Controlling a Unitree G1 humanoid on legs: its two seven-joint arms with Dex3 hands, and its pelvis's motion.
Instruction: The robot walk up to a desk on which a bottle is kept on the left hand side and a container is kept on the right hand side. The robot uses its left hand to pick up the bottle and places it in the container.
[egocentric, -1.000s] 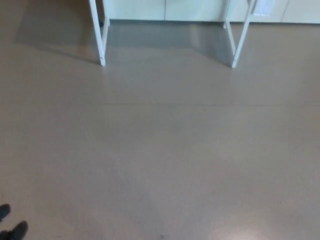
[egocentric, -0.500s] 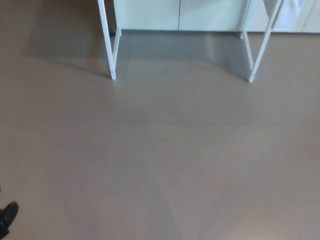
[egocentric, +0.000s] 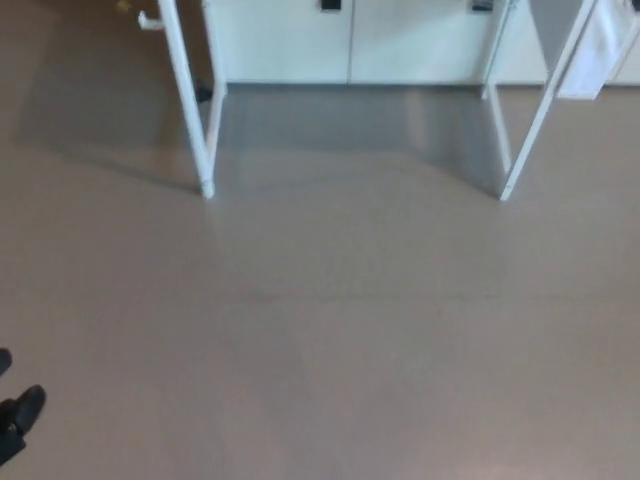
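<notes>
Neither the bottle nor the container shows in the head view, and of my arms and hands only the left hand's fingers are in the picture. Of the desk only the white legs are visible: the left legs (egocentric: 192, 110) and the right legs (egocentric: 530, 120) stand on the brown floor at the top of the view. The desk top itself lies beyond the upper edge.
Behind the desk legs runs a row of white cabinets (egocentric: 350, 40) along the wall. My left hand's black fingers show at the lower left edge. Brown floor (egocentric: 330, 330) stretches between me and the desk.
The whole picture has shifted: the desk legs sit lower and larger in the view, so the camera has moved closer to the desk. My left hand at the lower left is still there.
</notes>
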